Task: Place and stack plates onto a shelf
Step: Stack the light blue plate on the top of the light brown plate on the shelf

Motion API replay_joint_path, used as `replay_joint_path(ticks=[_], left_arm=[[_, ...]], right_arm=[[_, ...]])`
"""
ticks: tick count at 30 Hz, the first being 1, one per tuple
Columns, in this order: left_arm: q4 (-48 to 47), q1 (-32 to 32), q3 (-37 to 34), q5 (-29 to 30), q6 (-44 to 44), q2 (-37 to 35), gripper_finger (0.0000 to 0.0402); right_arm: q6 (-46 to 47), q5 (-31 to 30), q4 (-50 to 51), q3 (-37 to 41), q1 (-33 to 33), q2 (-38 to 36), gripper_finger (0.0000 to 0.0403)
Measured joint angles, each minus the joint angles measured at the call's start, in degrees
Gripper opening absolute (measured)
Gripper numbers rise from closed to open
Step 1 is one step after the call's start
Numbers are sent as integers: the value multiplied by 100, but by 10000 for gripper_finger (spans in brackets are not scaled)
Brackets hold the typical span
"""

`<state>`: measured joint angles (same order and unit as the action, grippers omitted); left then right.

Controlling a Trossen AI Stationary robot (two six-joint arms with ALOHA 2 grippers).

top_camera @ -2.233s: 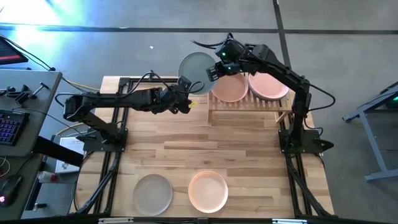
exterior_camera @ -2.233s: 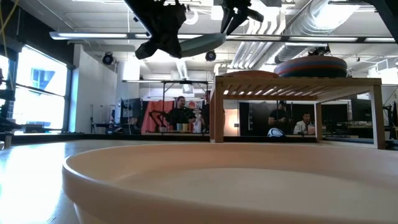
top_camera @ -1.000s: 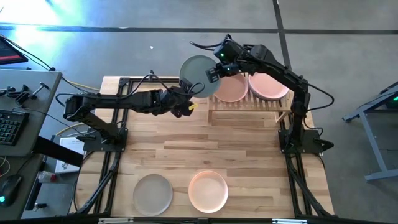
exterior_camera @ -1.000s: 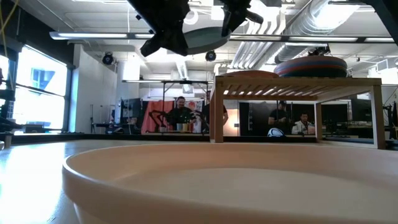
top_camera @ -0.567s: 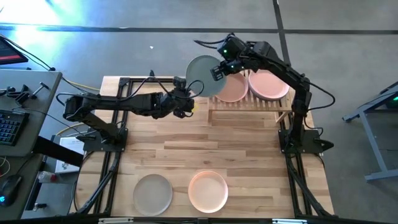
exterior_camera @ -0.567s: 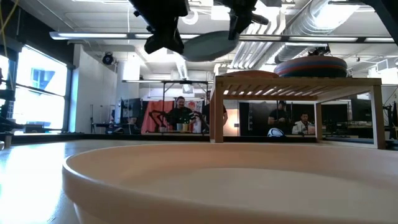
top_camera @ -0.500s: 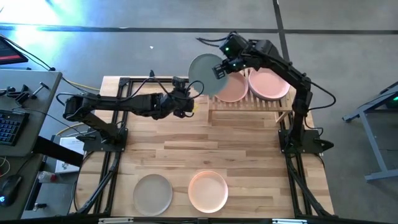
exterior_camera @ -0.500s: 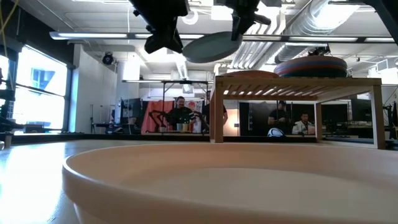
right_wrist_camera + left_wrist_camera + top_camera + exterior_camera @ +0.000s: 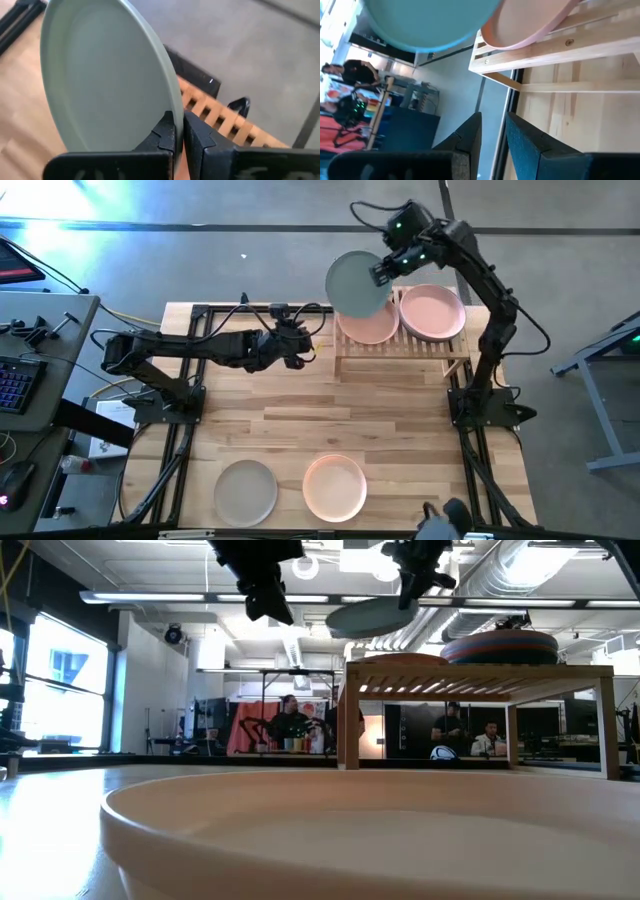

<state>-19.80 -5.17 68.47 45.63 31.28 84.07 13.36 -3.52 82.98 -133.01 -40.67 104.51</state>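
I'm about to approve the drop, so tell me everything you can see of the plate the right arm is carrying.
The pale grey-blue plate is round, shallow and matte with a low raised rim. The right hand pinches its rim, holding it in the air, slightly tilted, above the left end of the shelf and partly over the peach plate. Nothing else touches it.

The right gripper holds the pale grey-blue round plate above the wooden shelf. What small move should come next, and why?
Probably the right gripper should carry the pale grey-blue round plate a little further over the pink plate on the slatted wooden shelf, then lower it. The plate hangs high, only partly over that stack. The left gripper waits beside the shelf.
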Motion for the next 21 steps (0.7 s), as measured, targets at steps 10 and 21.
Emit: replay_joint_path(ticks=[10,21], left_arm=[[-4,0,0,0,-368,2,78],[-6,0,0,0,-370,2,78]], right_arm=[[-1098,1430,276,256,-662,46,0],[-1685,2216,-276,1562,-817,43,0]])
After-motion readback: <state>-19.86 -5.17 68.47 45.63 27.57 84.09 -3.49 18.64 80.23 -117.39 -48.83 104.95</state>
